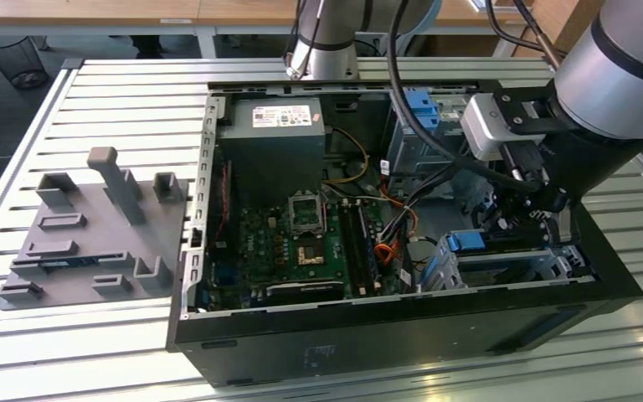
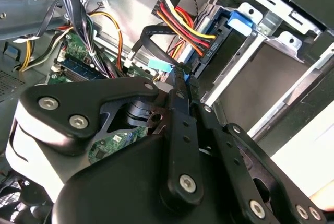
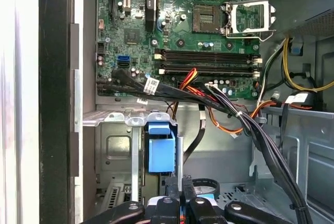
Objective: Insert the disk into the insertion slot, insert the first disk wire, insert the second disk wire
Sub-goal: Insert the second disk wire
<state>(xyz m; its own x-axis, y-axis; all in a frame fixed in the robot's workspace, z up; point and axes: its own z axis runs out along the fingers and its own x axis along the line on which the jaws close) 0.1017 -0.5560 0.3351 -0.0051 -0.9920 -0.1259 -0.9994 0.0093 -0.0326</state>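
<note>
Across the desk (image 1: 98, 75) from the exterior view's left to its right, the open computer case (image 1: 411, 327) held the disk (image 2: 219, 41) already seated in the insertion slot (image 2: 271, 62), one multicoloured wire (image 2: 182, 20) apparently plugged, while the pincer (image 2: 180, 80), nearly closed, pinched a light-blue connector (image 2: 177, 72) at the disk's edge, the second insertion judged unfinished.

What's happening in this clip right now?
A single robot arm has its gripper lowered inside an open computer case, at the low drive cage. The fingers are pinched together on a small light-blue wire connector, close to the blue-framed disk, which already sits in the cage.
</note>
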